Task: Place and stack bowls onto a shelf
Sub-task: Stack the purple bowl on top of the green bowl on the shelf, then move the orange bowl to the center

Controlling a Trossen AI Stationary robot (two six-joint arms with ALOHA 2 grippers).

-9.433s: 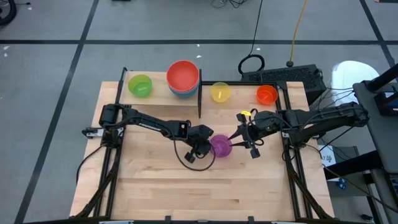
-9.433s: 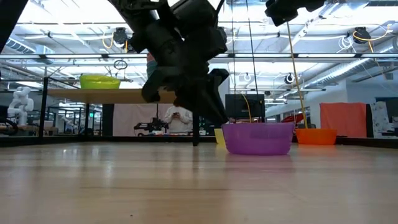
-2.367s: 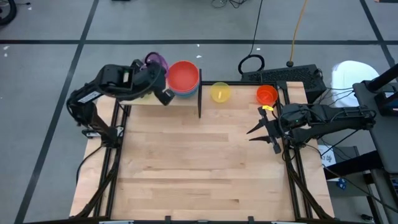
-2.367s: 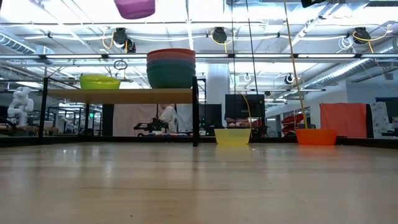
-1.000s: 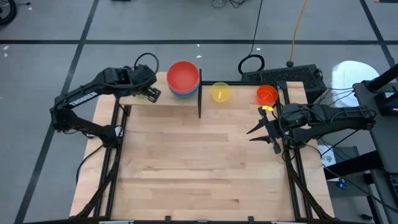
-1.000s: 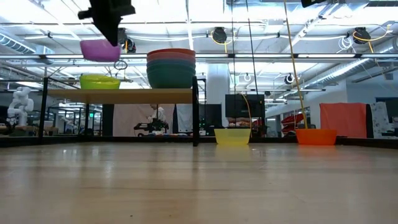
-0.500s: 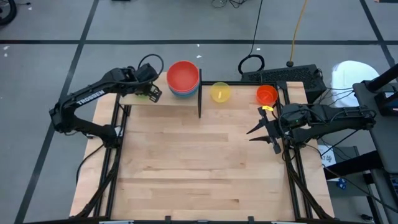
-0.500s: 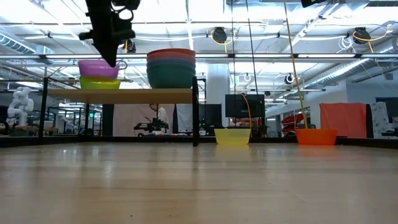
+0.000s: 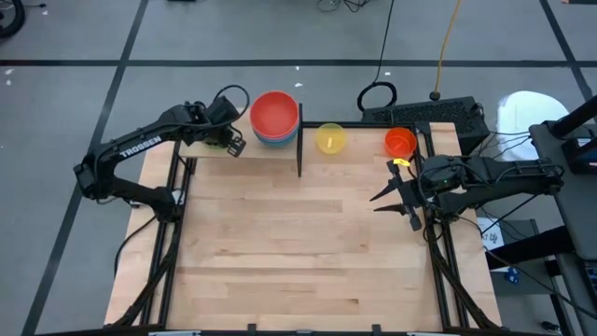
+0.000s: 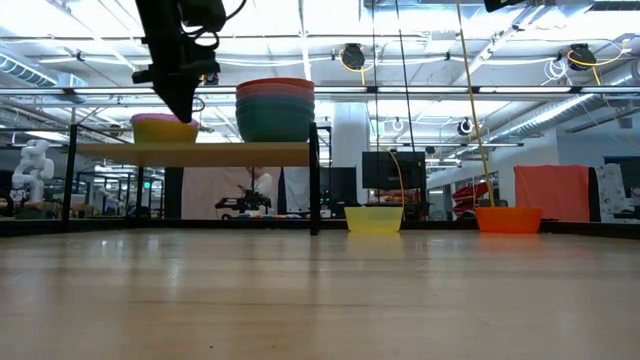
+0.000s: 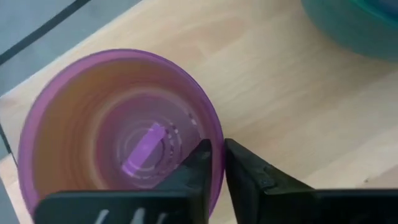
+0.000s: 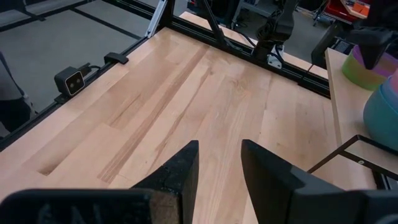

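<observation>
I am pinching my left tool (image 11: pixel 214 163) on the thin rim of the purple bowl (image 11: pixel 118 127), nested in the green bowl (image 10: pixel 165 133) on the shelf (image 10: pixel 190 153) directly below my tool; the plastic is likely light, stiff and slippery.

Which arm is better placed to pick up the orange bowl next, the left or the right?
Probably the right. Its open tool waits near the orange bowl on the table, while the left tool pinches the purple bowl's rim over the shelf.

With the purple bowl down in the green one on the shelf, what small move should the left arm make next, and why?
Probably open the left pincer. Its fingers pinch the rim of the purple bowl, which sits nested in the green bowl on the shelf, so it looks ready for release.
</observation>
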